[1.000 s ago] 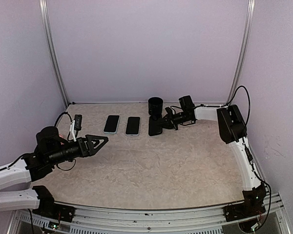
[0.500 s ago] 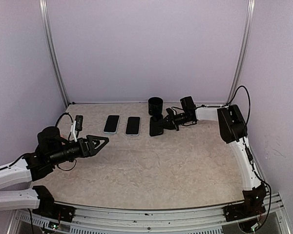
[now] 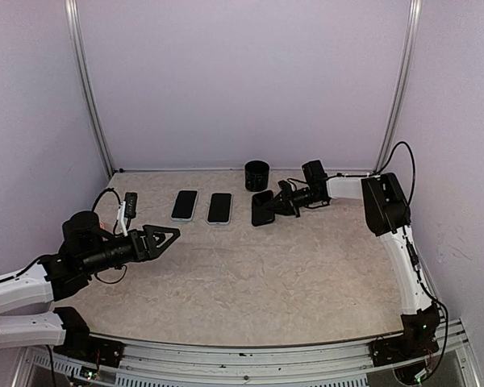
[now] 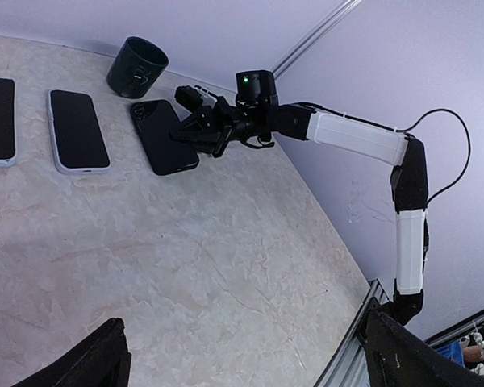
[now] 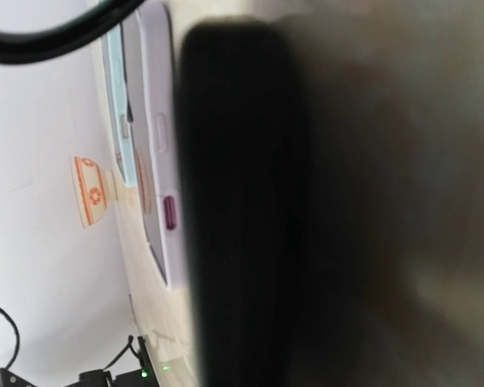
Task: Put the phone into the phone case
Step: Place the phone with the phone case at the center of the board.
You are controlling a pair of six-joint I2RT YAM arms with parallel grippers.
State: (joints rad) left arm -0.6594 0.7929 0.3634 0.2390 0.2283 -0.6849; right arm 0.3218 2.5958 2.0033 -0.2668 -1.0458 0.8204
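Top external: two phones (image 3: 185, 205) (image 3: 219, 207), one case (image 3: 262, 209) between right fingers (image 3: 279, 202), left fingers (image 3: 163, 230) wide.

**Mug, posts and small pieces around the desk**

A dark mug (image 3: 256, 174) stands upright near the back edge of the beige marbled desk (image 3: 290, 274). At the far left is the left arm's small black oblong wrist camera, and just beside it is a white piece with orange markings (image 3: 122, 216); what it is cannot be told. Metal posts rise at the back left (image 3: 85, 89) and back right (image 3: 399, 81) corners, against pale lilac walls (image 3: 242, 81).
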